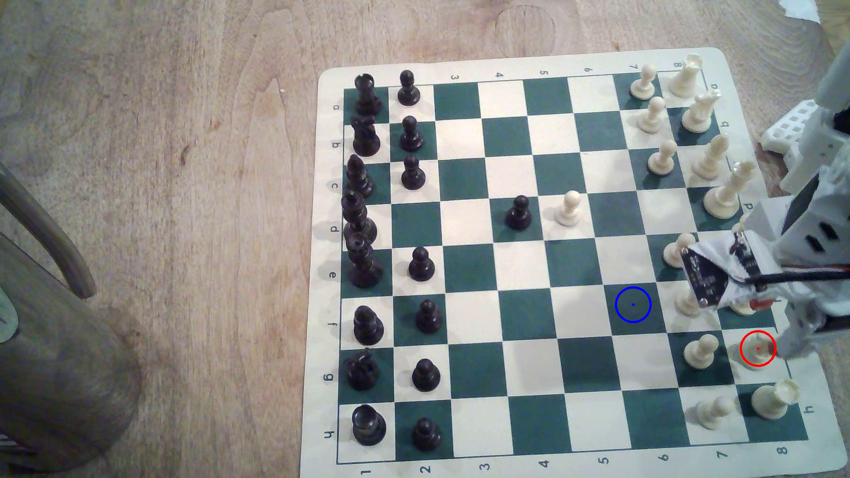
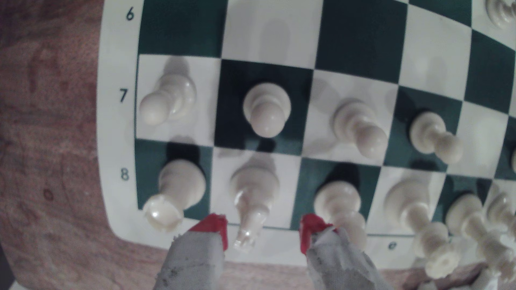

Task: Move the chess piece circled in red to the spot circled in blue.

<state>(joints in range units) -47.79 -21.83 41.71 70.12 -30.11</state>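
The chess piece circled in red, a cream knight [image 1: 757, 348], stands on a white square near the exterior view's right edge of the board [image 1: 464, 275]. In the wrist view the knight [image 2: 254, 195] rises between my two red-tipped fingers [image 2: 213, 230]. My gripper [image 2: 262, 231] is open and straddles the knight's head with a gap on each side. The spot circled in blue [image 1: 633, 304] is a bare dark green square, two ranks toward the exterior view's left and one row up from the knight. My arm [image 1: 809, 239] leans in from the exterior view's right and hides some cream pieces.
A cream rook [image 2: 178, 186] and a bishop [image 2: 337, 200] flank the knight closely. Cream pawns [image 2: 266, 108] [image 1: 700, 351] stand one rank ahead, between the knight and the blue ring. Black pieces [image 1: 421, 317] line the exterior view's left. A black pawn [image 1: 519, 213] and a cream pawn [image 1: 569, 209] stand mid-board.
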